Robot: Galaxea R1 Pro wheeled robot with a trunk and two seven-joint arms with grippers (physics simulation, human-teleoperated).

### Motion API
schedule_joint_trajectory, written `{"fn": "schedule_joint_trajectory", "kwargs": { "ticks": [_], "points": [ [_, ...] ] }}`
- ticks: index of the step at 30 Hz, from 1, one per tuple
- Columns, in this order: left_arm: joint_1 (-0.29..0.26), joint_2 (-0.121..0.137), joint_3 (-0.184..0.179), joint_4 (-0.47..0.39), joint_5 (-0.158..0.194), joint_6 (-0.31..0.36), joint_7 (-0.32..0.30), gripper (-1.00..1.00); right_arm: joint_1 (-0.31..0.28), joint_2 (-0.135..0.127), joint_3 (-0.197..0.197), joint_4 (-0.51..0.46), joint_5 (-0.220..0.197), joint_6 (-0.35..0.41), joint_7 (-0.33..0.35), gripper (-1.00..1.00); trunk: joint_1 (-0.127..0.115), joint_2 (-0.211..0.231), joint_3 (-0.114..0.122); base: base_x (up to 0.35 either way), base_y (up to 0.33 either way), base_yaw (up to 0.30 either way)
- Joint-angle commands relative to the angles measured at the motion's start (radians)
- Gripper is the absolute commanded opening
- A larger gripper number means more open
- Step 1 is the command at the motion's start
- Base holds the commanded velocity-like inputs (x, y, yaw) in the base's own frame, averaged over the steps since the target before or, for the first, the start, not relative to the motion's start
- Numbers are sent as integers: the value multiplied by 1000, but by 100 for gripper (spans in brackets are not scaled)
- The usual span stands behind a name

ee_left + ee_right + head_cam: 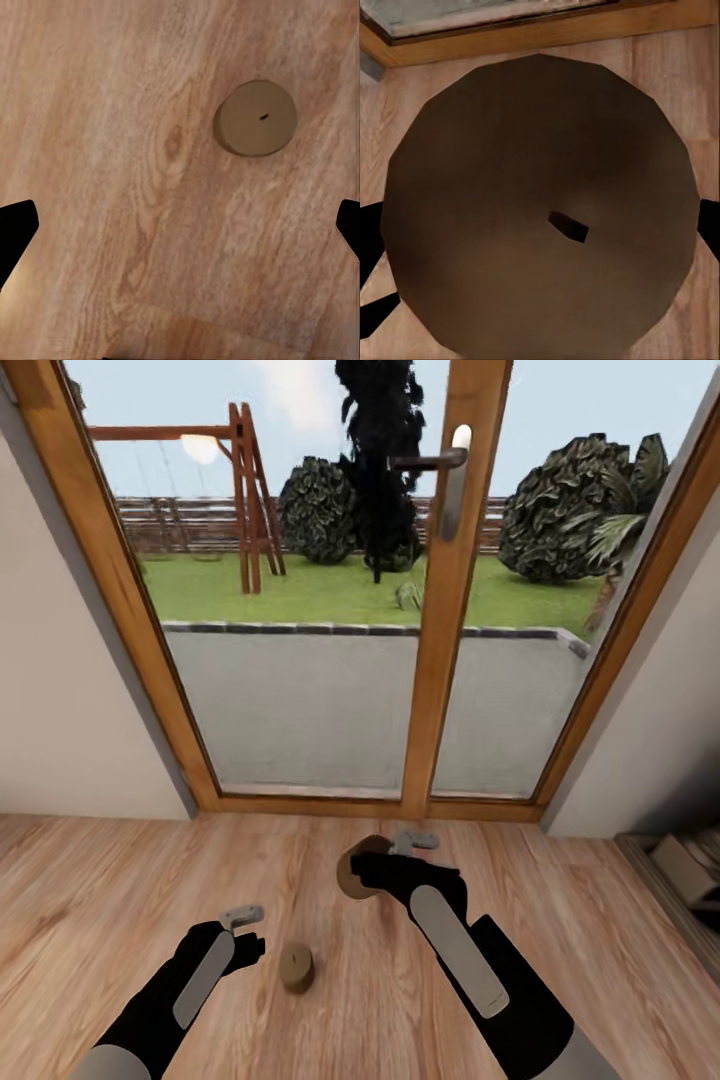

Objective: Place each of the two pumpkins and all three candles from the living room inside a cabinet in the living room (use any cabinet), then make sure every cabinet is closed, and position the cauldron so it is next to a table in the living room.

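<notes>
A tan candle (pixel 297 967) stands upright on the wooden floor, just right of my left gripper (pixel 248 932). That gripper is open and hovers above the boards, with the candle (pixel 255 118) off to one side of its fingertips (pixel 15 232). My right gripper (pixel 385 857) is shut on a second candle (pixel 353 870) and holds it above the floor near the door sill. Up close, this candle (pixel 540 202) shows its round top and dark wick between the fingers (pixel 366 225). Pumpkins, cabinet, cauldron and table are out of view.
A wood-framed glass door (pixel 440 660) with a metal handle (pixel 450 460) stands straight ahead, a garden behind it. Pale walls close in on both sides. A low shelf (pixel 680 870) with stacked items sits at the right edge.
</notes>
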Motion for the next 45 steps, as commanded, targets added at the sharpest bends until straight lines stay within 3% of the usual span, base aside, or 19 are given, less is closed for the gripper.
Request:
{"fn": "schedule_joint_trajectory", "kwargs": {
  "ticks": [1,29,32,35,39,41,45],
  "points": [
    [-1,1,-4,-1,10,1,10,100,-1,0,0,-2,-7,1,2,-100,0,0,-1,256,0,0],
    [-1,1,-5,-1,8,-1,10,100,-1,0,2,7,-7,0,14,-100,0,0,-1,159,0,0],
    [-1,-3,-6,-1,7,-2,10,100,-1,0,2,6,-8,0,15,-100,12,-21,-10,3,0,0],
    [-1,-18,-34,-1,6,-3,10,100,-1,-1,2,5,-8,0,48,-100,23,-42,-20,0,0,0],
    [-1,-30,-65,22,6,-15,10,100,-1,0,1,2,-4,0,161,-100,39,-70,-32,0,0,0],
    [-1,-34,-70,31,6,-35,9,100,-1,0,2,-1,-1,0,203,-100,46,-84,-39,0,0,0],
    [-1,-37,-71,37,6,-47,9,100,-1,-1,2,-4,3,-3,222,-100,62,-112,-51,0,0,0]
  ]
}}
